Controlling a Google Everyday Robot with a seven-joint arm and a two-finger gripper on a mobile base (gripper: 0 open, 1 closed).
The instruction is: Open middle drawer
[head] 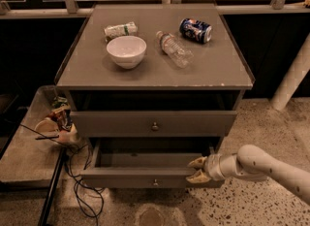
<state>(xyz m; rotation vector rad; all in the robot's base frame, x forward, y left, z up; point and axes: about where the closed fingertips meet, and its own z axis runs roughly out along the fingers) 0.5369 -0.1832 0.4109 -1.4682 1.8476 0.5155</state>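
The grey-brown wooden middle drawer [135, 176] stands pulled out low on the cabinet, its shallow box showing behind the long front panel with the small round metal knob [155, 182]. The cream two-finger gripper [197, 170] sits at the panel's right end, fingers spread apart across its top edge. Bare speckled stone floor [252, 208] lies in front, and a loose black cable [80, 191] trails just off the drawer's left corner.
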